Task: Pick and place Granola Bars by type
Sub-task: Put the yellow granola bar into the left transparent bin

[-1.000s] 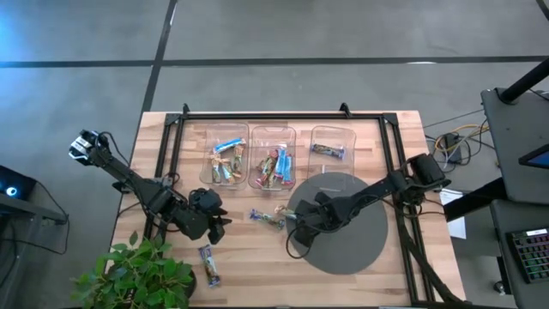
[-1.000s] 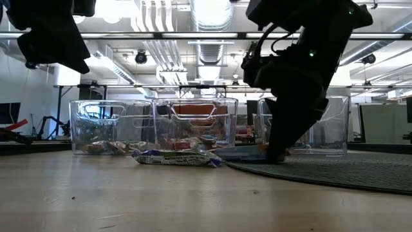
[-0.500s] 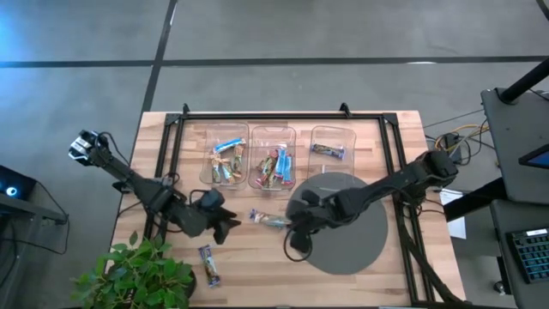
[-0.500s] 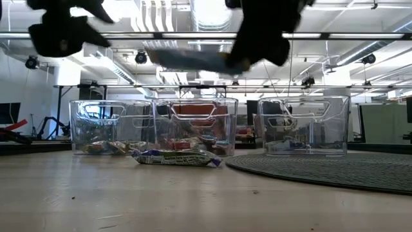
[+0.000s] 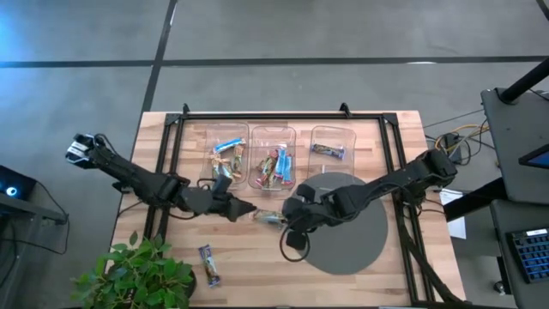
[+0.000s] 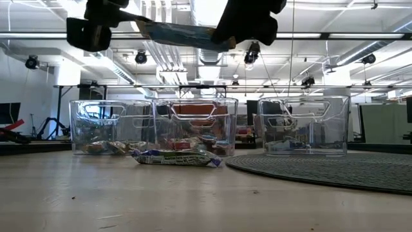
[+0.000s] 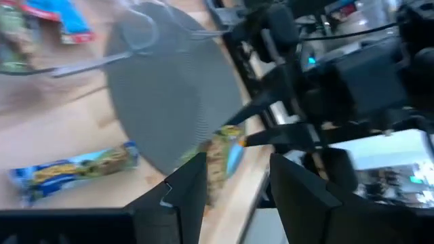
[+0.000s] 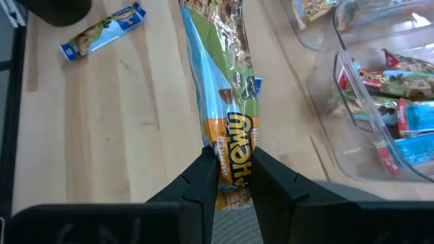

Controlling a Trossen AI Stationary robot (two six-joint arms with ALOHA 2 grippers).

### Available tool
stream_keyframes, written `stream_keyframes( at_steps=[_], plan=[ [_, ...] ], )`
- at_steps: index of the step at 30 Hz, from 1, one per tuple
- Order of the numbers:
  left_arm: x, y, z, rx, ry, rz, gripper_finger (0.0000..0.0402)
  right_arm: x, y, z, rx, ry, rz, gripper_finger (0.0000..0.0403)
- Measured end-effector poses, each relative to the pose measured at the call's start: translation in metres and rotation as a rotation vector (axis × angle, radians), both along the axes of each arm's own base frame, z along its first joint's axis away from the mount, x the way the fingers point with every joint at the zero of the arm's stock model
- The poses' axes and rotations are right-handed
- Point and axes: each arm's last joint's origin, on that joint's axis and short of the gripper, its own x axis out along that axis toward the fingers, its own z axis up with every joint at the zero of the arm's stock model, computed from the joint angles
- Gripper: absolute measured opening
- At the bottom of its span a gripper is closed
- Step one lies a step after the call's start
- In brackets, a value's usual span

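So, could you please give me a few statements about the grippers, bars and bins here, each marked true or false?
1. The right gripper is shut on a bar. True.
2. That held bar lies on the table. False: it is lifted well above the wood.
3. All three bins are empty. False: the left bin, middle bin and right bin each hold bars.
4. One loose bar lies near the plant. True.
5. The left gripper grips a bar. False: its fingers stand apart, empty.

One blue-green granola bar point(image 8: 227, 102) hangs lifted above the tabletop's middle. Another point(image 6: 177, 157) lies flat mid-table, a third point(image 5: 208, 264) near the front-left corner. More fill the bins along the back edge.
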Motion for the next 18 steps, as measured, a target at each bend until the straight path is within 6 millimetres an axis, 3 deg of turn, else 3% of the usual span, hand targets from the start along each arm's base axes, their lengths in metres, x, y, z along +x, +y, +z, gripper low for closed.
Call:
stream_keyframes(
  at_steps=[5, 12, 18],
  plan=[
    [0.002, 0.005, -0.003, -0.03, 0.011, -0.014, 0.0143, -0.002, 0.003, 0.0, -0.049, -0.004, -0.025, 0.007],
    [-0.001, 0.011, -0.03, -0.136, 0.036, -0.008, 0.0143, -0.003, 0.005, 0.0, -0.06, -0.01, -0.03, 0.007],
    [-0.003, 0.011, -0.042, -0.252, -0.13, -0.003, 0.0143, -0.003, 0.006, 0.0, -0.065, -0.012, -0.026, 0.007]
  ],
)
